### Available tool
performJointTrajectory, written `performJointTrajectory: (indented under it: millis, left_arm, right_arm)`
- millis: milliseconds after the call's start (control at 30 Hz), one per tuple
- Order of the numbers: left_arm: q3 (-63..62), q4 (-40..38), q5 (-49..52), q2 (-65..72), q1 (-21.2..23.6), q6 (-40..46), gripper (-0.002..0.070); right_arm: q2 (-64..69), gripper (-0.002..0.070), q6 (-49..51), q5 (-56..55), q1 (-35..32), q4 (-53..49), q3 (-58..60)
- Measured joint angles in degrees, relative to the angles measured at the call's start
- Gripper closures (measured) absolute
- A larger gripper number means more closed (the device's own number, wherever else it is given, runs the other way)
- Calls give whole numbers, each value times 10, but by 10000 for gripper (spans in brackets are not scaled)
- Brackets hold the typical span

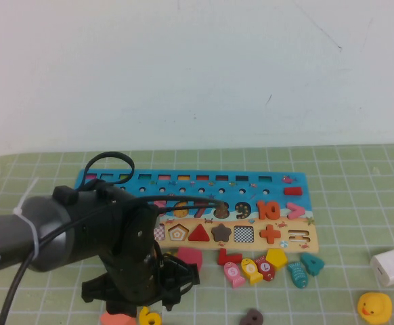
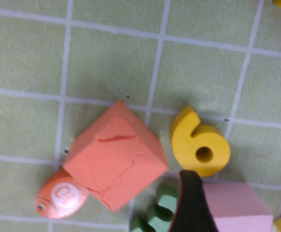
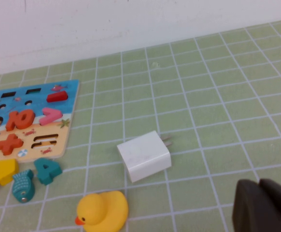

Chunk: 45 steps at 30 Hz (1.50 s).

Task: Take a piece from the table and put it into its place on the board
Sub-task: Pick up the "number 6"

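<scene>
**A:** What lies nearest the robot?

**B:** The yellow six [image 2: 201, 145] lies flat on the green gridded desk [image 1: 359, 183], at about seven o'clock from the board. Nothing grips it. An orange block [image 2: 114, 154] sits just beside it, with an orange fish [image 2: 61, 195] touching that block.

**A:** And the left tool?

**B:** The left tool [image 1: 137, 291] hangs directly over the six, pointing down, probably lined up for a pickup. It is mostly open and still opening. It has hold of nothing.

**A:** The right tool?

**B:** The right tool [image 3: 263, 205] is high over the desk at about four o'clock from the board, closed and empty. It looks parked out of the way. A rubber duck [image 1: 374, 306] and a white charger [image 1: 393, 265] lie near it.

**A:** Farther back?

**B:** Loose pieces are scattered along the board's near edge. Beyond them the board [image 1: 116, 181] lies lengthwise, its tan shape strip nearest and the blue numeral part behind. The left arm hides the lower numerals, so I cannot make out the six's slot. I judge the six must be lifted and carried toward twelve o'clock. The crowding block could get in the way of a clean grip.
</scene>
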Motion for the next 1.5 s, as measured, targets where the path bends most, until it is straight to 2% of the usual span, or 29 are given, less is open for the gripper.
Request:
performJointTrajectory:
  millis: [300,500,733,1500]
  left_arm:
    - [0,-46,0,43,0,-12,269]
    - [0,-39,-1,47,0,-34,269]
    - [0,5,-9,49,0,-99,269]
    - [0,-13,-60,87,0,-142,279]
  right_arm:
    - [0,678,0,0,0,0,0]
    - [0,678,0,0,0,0,0]
    - [0,678,0,0,0,0,0]
    - [0,678,0,0,0,0,0]
